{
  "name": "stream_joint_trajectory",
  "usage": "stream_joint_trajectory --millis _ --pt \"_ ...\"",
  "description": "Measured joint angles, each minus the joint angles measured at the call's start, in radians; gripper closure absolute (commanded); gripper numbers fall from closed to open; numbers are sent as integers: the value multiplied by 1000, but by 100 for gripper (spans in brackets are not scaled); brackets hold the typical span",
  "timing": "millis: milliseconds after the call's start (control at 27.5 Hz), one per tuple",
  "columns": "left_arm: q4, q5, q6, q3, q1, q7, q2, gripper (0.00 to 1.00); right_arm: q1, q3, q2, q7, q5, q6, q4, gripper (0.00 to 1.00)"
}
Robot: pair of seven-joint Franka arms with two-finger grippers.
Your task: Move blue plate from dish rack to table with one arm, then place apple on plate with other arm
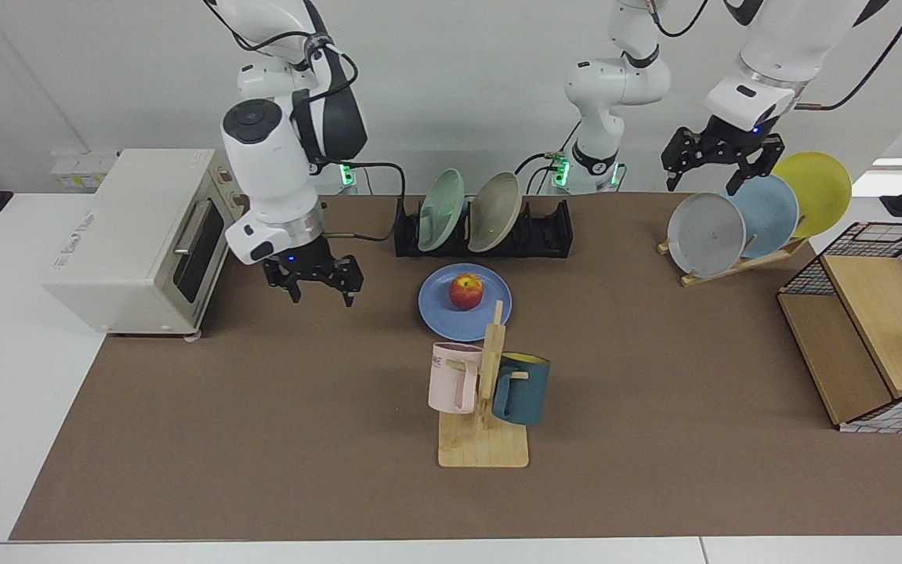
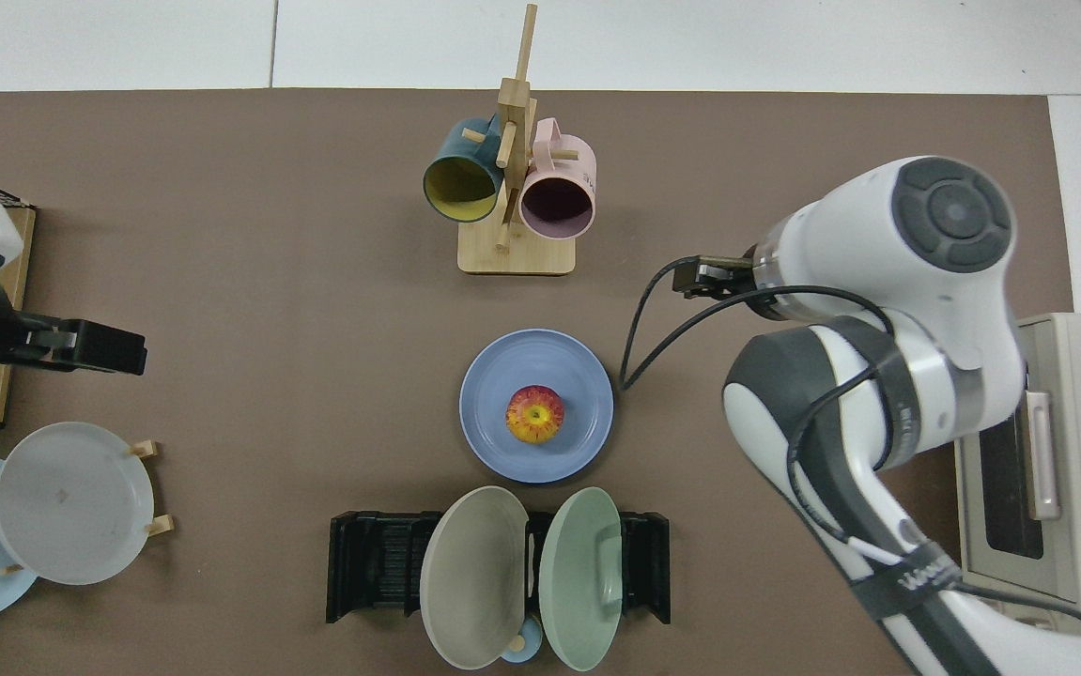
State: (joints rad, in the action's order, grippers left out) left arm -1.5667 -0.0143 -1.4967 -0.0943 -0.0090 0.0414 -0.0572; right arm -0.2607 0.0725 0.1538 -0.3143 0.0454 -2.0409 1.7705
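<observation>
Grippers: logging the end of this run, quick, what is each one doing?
Right gripper: open, empty, beside the toaster oven.
Left gripper: open, empty, above the wooden plate stand.

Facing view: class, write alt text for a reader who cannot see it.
An apple sits on a blue plate lying on the table before the dish rack. The right gripper hangs open beside the plate; the left gripper waits open above a wooden plate stand.
</observation>
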Motion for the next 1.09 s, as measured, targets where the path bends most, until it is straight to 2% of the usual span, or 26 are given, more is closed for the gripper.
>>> stream_joint_trajectory --millis 290,508,617,1089 --pt "0 0 0 0 0 0 0 0 89 1 -54 122 0 66 -1 0" --pt "0 0 0 0 0 0 0 0 126 1 -105 152 0 185 -29 0" --pt "0 0 0 0 0 0 0 0 140 1 -129 160 0 240 -49 0" --pt "0 0 0 0 0 0 0 0 155 -3 -204 179 -16 326 -53 0"
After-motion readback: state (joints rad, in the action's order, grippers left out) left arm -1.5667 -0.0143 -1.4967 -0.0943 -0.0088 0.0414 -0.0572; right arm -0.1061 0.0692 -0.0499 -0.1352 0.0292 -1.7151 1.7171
